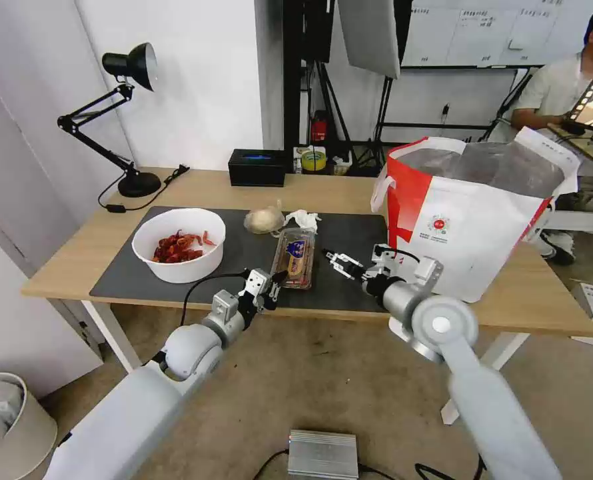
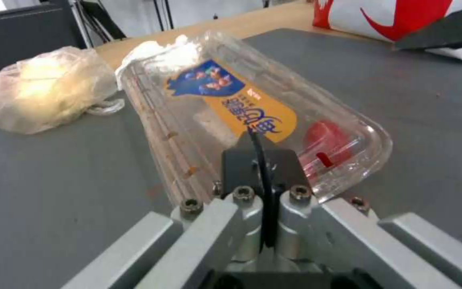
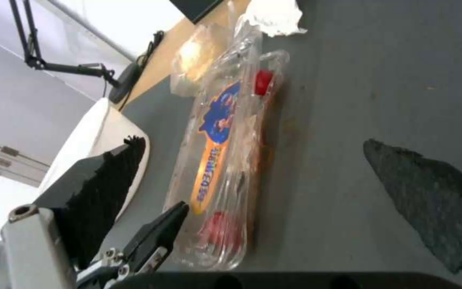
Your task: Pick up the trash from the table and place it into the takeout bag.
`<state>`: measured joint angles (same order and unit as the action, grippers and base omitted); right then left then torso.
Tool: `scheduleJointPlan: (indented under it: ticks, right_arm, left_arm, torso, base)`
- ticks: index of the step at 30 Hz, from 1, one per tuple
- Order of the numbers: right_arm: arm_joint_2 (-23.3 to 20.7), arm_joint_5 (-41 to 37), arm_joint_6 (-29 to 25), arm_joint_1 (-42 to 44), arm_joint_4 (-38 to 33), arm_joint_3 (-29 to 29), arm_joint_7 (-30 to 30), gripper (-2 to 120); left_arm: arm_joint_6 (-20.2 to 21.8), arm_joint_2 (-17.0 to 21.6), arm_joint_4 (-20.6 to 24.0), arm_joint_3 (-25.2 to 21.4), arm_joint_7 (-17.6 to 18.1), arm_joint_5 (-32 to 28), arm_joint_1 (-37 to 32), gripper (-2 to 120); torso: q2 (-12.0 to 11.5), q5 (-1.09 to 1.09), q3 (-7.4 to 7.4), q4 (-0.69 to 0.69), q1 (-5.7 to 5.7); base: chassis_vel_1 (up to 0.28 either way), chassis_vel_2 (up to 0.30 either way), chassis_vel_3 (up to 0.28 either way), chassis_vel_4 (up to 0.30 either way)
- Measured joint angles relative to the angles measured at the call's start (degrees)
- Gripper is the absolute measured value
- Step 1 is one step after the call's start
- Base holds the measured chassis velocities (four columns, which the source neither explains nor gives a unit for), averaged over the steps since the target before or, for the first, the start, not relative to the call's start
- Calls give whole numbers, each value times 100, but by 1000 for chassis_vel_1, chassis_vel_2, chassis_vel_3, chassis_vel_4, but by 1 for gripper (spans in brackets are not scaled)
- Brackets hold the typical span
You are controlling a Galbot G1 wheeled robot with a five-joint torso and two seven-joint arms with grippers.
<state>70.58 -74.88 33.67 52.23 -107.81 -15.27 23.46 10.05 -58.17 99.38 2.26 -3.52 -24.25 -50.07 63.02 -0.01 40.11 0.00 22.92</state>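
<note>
we note the clamshell tray (image 1: pixel 294 257) lying flat mid-mat on the table (image 1: pixel 523 300), red patches on it, just near of the tissue wad (image 1: pixel 303 219) and the yellowish bag (image 1: pixel 263 220). left gripper (image 1: pixel 274 283) sits at the tray's near end, fingers (image 2: pixel 260 160) pressed together, touching its edge but not around it. right gripper (image 1: pixel 336 260) hovers just right of the tray, fingers (image 3: pixel 429 192) spread wide, holding nothing. bowl of crayfish shells (image 1: pixel 178 244) far left on the mat; takeout bag (image 1: pixel 470 220) stands open at right
</note>
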Motion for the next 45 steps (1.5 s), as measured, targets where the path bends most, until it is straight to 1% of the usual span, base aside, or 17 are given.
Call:
scheduleJointPlan:
  ticks: [22,37,45]
  right_arm:
    - [483,68,67,-533,510,406,381,100]
    - [722,242,71,-846,958,587,397,100]
    - [867,319,83,-1107,1235,692,405,100]
  left_arm:
    - [0,48,134,-79,14,-55,-89,0]
    - [-10,4,83,-68,17,-108,-57,0]
    - [-12,66,59,-51,17,-174,22,0]
  torso:
    - [0,0,0,0,0]
    - [1,0,-1,0,0]
    - [1,0,-1,0,0]
  base:
    - [0,0,0,0]
    - [0,0,0,0]
    - [0,0,0,0]
